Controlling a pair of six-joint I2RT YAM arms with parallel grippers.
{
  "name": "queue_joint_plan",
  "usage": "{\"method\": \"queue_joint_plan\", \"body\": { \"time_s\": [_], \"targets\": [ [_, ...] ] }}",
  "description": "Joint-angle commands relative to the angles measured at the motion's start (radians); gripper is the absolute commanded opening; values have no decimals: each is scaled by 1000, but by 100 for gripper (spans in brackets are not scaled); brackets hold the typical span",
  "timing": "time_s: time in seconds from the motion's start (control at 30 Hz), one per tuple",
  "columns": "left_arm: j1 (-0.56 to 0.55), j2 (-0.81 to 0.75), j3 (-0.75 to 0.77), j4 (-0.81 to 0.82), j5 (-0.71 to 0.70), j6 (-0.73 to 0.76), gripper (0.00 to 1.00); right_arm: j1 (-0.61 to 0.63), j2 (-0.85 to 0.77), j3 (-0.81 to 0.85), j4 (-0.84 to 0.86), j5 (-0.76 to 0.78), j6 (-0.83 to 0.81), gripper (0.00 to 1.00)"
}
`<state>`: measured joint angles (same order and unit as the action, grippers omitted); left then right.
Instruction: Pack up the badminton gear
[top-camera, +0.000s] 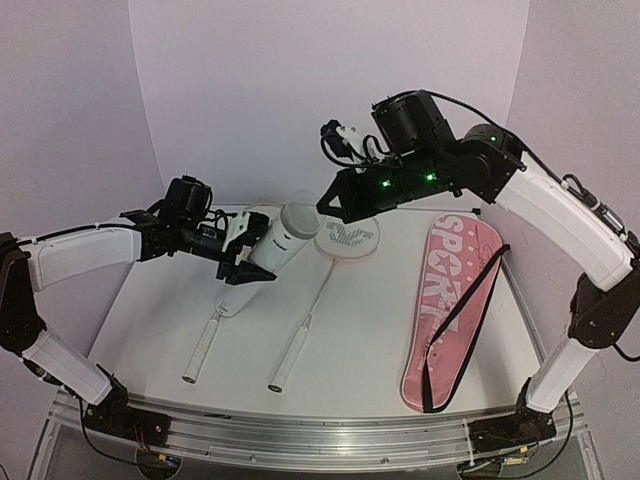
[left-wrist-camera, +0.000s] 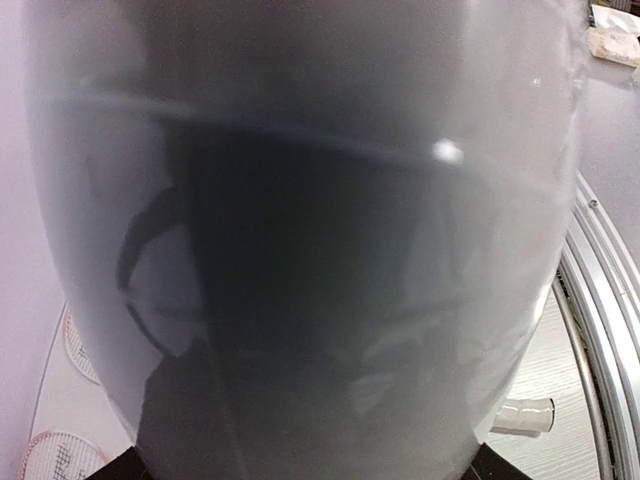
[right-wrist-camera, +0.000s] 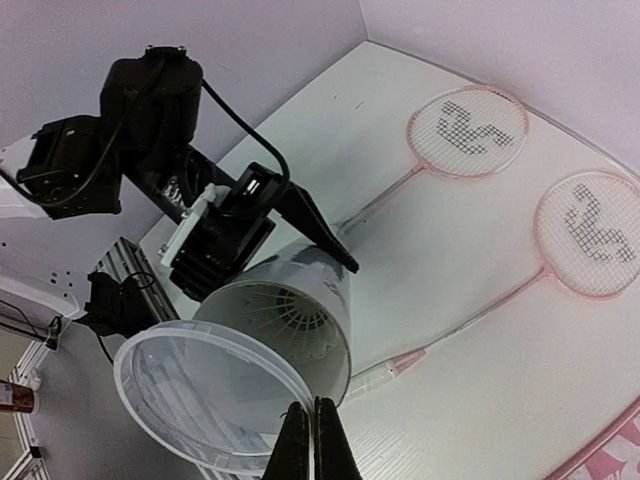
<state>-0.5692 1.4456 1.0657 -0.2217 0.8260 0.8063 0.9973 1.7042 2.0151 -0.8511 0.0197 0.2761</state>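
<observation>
— White tube (top-camera: 283, 243): who has it?

— Left claw (top-camera: 243, 250) is clamped round its body and holds it tilted, up off the table (top-camera: 360, 385). From that wrist's camera the tube's wall fills nearly the whole view.

— And the right claw (right-wrist-camera: 311, 440)?

— Fingers are pressed together on the rim of a clear lid (right-wrist-camera: 200, 400), which sits just beside the tube's open mouth.

— Anything in the tube?

— White feathers of a shuttlecock (right-wrist-camera: 295, 325) show just inside the mouth. I can't tell how many are in there.

— Where are the rackets?

— Both lie flat on the table. One racket (top-camera: 203, 345) is right below the tube, its head partly hidden behind it and its white handle pointing towards the arm bases. The second racket (top-camera: 347, 237) is just beside the tube on the right arm's side, lying parallel to the first.

— And the pink bag (top-camera: 450, 300)?

— It is farther from the tube than the second racket, well apart on that same side, lying flat with its black strap along it.
</observation>
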Motion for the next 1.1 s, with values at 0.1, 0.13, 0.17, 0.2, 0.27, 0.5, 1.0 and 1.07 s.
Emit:
{"method": "queue_joint_plan", "body": {
  "time_s": [0.1,0.13,0.17,0.2,0.27,0.5,1.0,1.07],
  "targets": [
    [-7,4,41,-34,-12,38,3,-4,48,14,-39,41,-34,0],
    [-8,4,42,-34,-14,39,3,-4,59,24,-45,28,-38,0],
    [-9,4,43,-34,-15,39,3,-4,67,31,-56,18,-43,0],
    [-9,4,43,-34,-16,39,3,-4,76,41,-66,6,-47,0],
    [-11,3,42,-36,-21,41,3,-4,87,48,-83,2,-50,0],
    [-12,2,42,-41,-41,76,3,-3,120,91,-117,34,-55,0],
    [-13,3,47,-15,-25,48,3,-2,184,150,-152,35,-75,17],
    [-13,1,45,-14,-17,48,3,-3,183,150,-152,37,-77,24]
  ]
}}
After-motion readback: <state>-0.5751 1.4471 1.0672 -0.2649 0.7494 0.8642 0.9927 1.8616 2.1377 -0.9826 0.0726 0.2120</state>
